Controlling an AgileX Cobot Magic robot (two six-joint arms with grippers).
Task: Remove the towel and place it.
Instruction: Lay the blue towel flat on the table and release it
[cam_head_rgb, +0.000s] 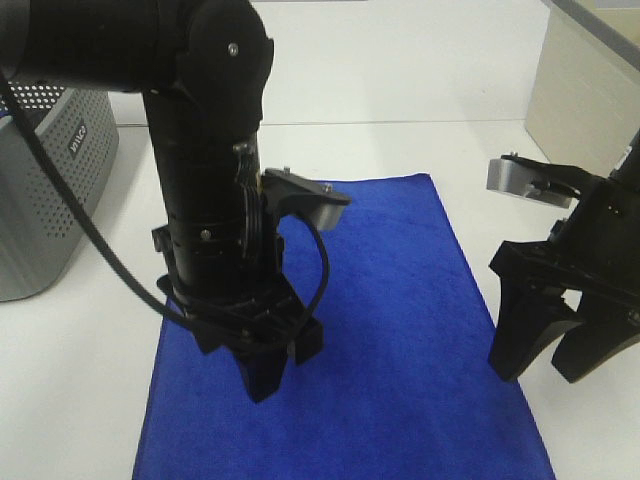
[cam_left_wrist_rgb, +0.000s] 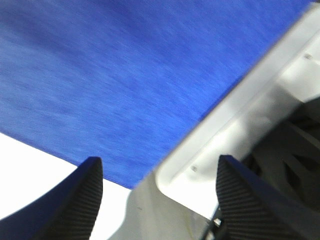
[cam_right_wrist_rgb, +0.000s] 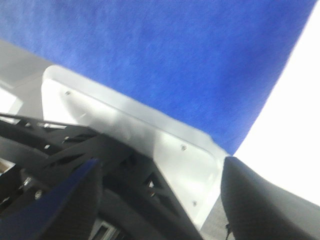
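The large royal-blue plush rectangular towel (cam_head_rgb: 400, 330) is lying flat near the grey perforated basket (cam_head_rgb: 40, 200), the black left gripper (cam_head_rgb: 283, 365) hovering parted and empty over its basket-side half, the black right gripper (cam_head_rgb: 542, 370) gaping empty just off its right edge.

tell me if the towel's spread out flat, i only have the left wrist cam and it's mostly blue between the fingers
Observer: Yes, the towel lies flat and unfolded on the white table.
Operator: where's the right gripper
Observer: The right gripper hangs open at the towel's right edge and holds nothing.
Operator: is the basket in the way
Observer: No, the grey perforated basket stands at the far left, apart from the towel.
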